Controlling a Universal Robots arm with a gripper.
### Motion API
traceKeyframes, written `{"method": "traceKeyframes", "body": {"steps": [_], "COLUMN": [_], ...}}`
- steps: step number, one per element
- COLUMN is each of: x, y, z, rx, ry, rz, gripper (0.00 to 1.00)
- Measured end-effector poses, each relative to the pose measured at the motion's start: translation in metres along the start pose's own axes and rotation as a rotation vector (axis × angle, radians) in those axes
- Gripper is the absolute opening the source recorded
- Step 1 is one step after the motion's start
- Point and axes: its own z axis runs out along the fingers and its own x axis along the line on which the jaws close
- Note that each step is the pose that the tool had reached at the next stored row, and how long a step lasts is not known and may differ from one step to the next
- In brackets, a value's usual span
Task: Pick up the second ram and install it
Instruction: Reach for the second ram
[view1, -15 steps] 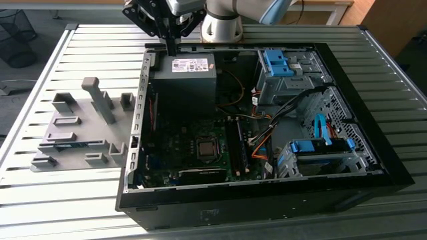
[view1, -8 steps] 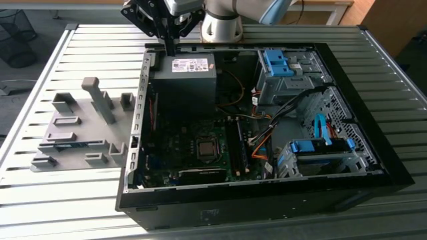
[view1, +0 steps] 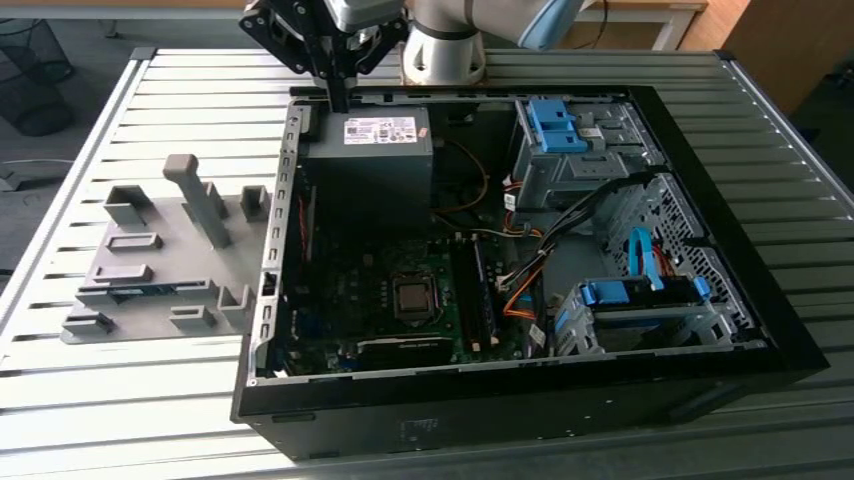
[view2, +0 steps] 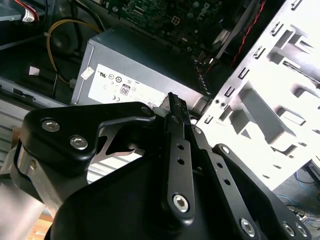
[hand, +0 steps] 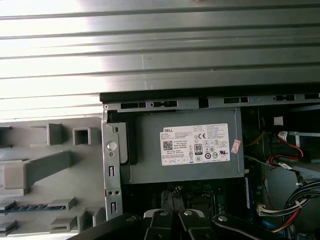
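One open black computer case (view1: 534, 410) lies on its side nearest the exterior camera, on a slatted metal table (view1: 174, 110). Inside it, at the near end, I see the green motherboard (view1: 354, 290) with its square processor socket (view1: 415, 297). Long black memory slots (view1: 477, 290) run just beside that socket, toward the exterior view's right. Farther toward that side stand metal drive cages (view1: 641, 292) with blue plastic brackets. Outside the case, on the exterior view's left, a grey plastic holder (view1: 174, 250) rests on the table and carries several upright blocks. The second ram (view1: 138, 291), a thin blue stick, stands on edge in a groove in the near part of that holder. In the first wrist view it appears as a blue strip between grey blocks. Deeper in the case sits the grey power supply (view1: 374, 165), with a white label facing up. My gripper (view1: 338, 98) hangs fingers-down over the far corner of the power supply, on the exterior view's left, close to the case's far wall and well apart from the ram. Its fingers are pressed together with nothing between them. I cannot tell whether the tips touch the case. Behind the gripper rises the arm's pale base (view1: 441, 50).
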Motion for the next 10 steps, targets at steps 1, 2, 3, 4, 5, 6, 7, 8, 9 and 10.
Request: {"method": "traceKeyframes", "body": {"steps": [1,2,3,4,5,6,7,8,9,10], "x": [0.0002,0.0005,0.0007,0.0010,0.0012,0.0014,0.0017,0.0019,0.0022,0.0025], "y": [0.0000,0.0000,-0.0001,-0.0001,-0.0001,-0.0001,-0.0001,-0.0001,-0.0002,-0.0002], "z": [0.0000,0.0000,0.0001,0.0001,0.0001,0.0001,0.0001,0.0001,0.0002,0.0002], "rx": [0.0000,0.0000,-0.0001,0.0000,0.0000,0.0000,0.0000,0.0000,0.0000,0.0000], "ry": [0.0000,0.0000,0.0000,0.0000,0.0000,-0.0001,0.0000,0.0000,0.0000,0.0000], "rz": [0.000,0.000,0.000,0.000,0.000,0.000,0.000,0.000,0.000,0.000], "gripper": [0.11,0.11,0.11,0.11,0.11,0.11,0.11,0.11,0.11,0.11]}}
